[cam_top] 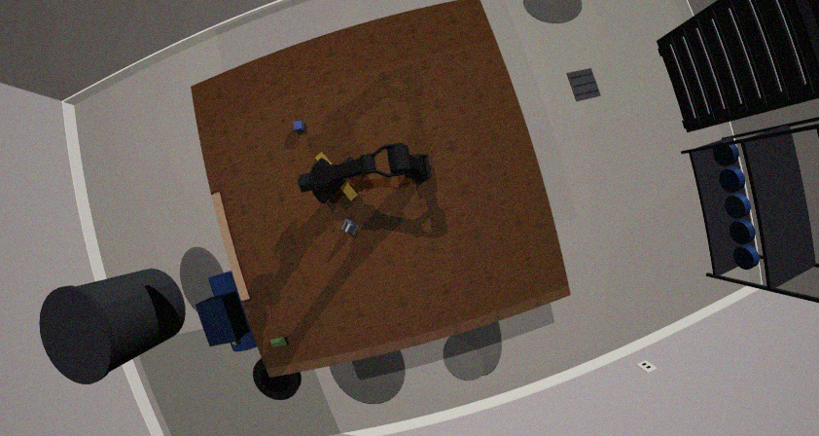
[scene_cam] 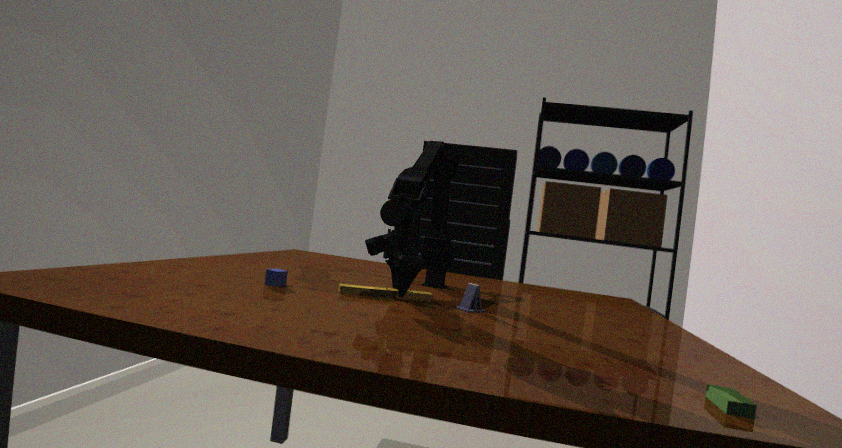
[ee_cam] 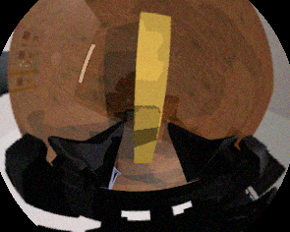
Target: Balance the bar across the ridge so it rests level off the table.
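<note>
The yellow bar lies flat on the table, running lengthwise away from the gripper in the wrist view. My gripper is open, pointing down low over the bar, with one finger on each side of it and visible gaps between. In the top view the arm covers the bar's middle and the fingers. The small grey-blue ridge stands upright on the table a short way beyond one end of the bar, with nothing on it. A bit of it shows beside the left finger in the wrist view.
A blue cube stands on the table beyond the bar's other end. A green block lies near a far table corner. A pale strip runs along one table edge.
</note>
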Robot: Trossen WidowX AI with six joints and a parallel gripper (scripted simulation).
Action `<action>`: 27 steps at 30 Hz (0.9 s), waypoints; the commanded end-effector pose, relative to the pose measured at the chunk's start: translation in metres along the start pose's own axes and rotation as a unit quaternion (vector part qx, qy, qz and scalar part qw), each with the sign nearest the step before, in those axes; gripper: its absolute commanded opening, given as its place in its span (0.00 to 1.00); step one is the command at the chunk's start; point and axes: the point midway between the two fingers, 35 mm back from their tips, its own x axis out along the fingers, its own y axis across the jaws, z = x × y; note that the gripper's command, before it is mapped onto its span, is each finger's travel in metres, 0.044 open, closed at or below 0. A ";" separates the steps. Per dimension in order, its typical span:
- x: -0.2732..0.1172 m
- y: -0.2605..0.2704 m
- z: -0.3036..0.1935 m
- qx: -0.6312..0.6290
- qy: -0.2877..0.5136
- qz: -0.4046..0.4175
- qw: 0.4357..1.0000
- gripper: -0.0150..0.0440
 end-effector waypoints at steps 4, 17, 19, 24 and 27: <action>0.001 0.000 0.000 0.002 0.001 0.001 1.000 0.79; 0.000 0.000 0.000 0.000 0.000 0.000 1.000 0.43; 0.000 0.000 0.000 0.000 0.000 0.000 1.000 0.41; -0.006 0.001 0.001 0.000 0.000 0.000 1.000 0.25; -0.013 0.002 0.001 0.000 0.000 0.000 1.000 0.25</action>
